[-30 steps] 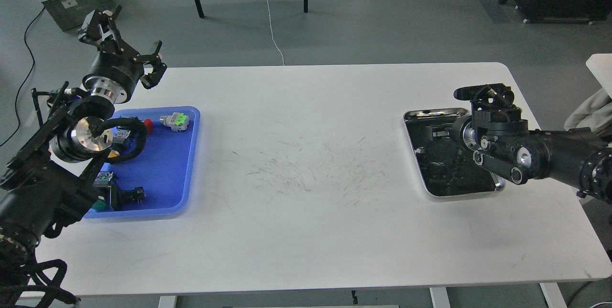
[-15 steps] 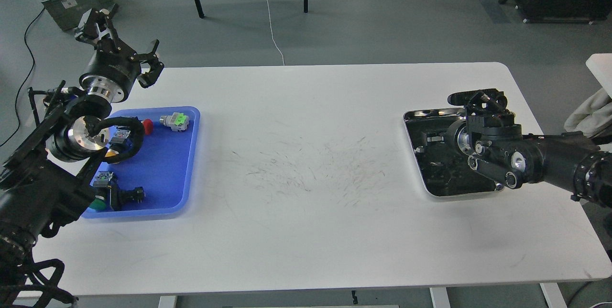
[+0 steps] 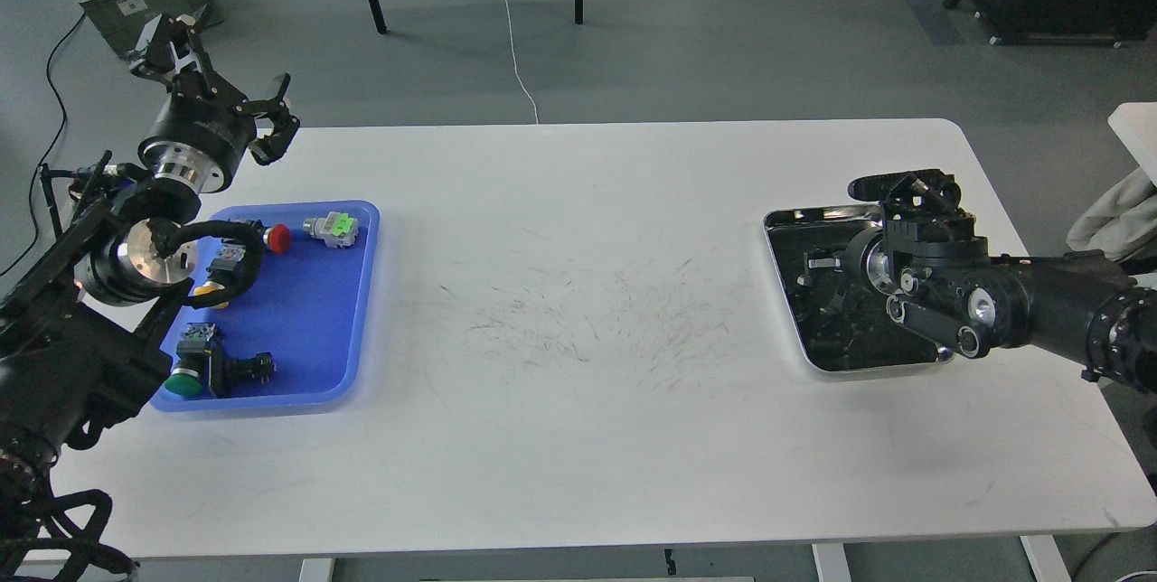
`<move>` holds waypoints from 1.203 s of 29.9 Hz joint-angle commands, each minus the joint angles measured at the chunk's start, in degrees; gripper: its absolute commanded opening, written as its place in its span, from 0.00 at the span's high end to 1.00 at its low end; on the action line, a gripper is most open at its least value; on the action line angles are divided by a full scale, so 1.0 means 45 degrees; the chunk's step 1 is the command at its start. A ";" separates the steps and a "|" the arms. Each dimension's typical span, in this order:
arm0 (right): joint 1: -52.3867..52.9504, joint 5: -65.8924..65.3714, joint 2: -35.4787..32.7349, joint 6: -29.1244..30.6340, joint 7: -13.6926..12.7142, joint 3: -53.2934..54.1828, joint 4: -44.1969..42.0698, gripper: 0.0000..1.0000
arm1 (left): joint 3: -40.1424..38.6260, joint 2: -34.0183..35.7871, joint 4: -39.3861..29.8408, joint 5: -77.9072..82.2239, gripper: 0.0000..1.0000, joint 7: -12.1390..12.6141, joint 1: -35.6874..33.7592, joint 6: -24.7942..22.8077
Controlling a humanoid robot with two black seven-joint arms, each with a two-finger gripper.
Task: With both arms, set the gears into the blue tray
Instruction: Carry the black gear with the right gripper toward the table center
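Your left gripper (image 3: 217, 76) fingers spread, raised beyond blue tray (image 3: 330, 329); right gripper (image 3: 904, 189) over steel tray (image 3: 818, 365), fingers unreadable.

1. Left arm (image 3: 108, 293), beside the blue tray (image 3: 307, 329): matte black links, polished silver joint rings, a looped black cable.
2. Right arm (image 3: 1012, 302): black housing, round silver bolt caps, ribbed cuff.
3. Both grippers: black skeletal fingers.
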 commanded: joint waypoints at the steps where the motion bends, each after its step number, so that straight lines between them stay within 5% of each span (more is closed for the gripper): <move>1: 0.0054 0.0018 -0.0108 0.0045 0.0073 0.0002 0.0121 0.99 | -0.0002 0.0018 0.0000 0.0000 0.02 0.0000 0.0000 -0.0001; 7: 0.0697 0.0077 -0.0752 0.0064 0.0074 0.0080 0.0803 0.99 | -0.0002 0.0037 0.0000 0.0000 0.02 0.0000 0.0000 -0.0001; 13: 0.3604 0.1538 -0.2470 -0.0033 0.0132 0.0217 0.4178 0.99 | -0.0002 0.0057 0.0000 0.0000 0.02 0.0000 0.0000 0.0019; 19: 0.6302 0.4173 -0.3039 -0.0267 0.0893 0.1231 0.6760 0.99 | -0.0002 0.0037 0.0019 0.0000 0.02 0.0000 -0.0039 0.0038; 33: 0.5916 0.5995 0.3563 -0.1068 0.1206 0.1546 0.6022 0.99 | 0.0076 0.0271 0.0097 0.0020 0.02 0.0020 -0.0098 0.0019; 36: 0.5038 0.5878 0.3563 -0.1127 0.1206 0.1370 0.5688 0.99 | 0.0076 0.0271 0.0117 0.0000 0.02 0.0020 -0.0098 0.0000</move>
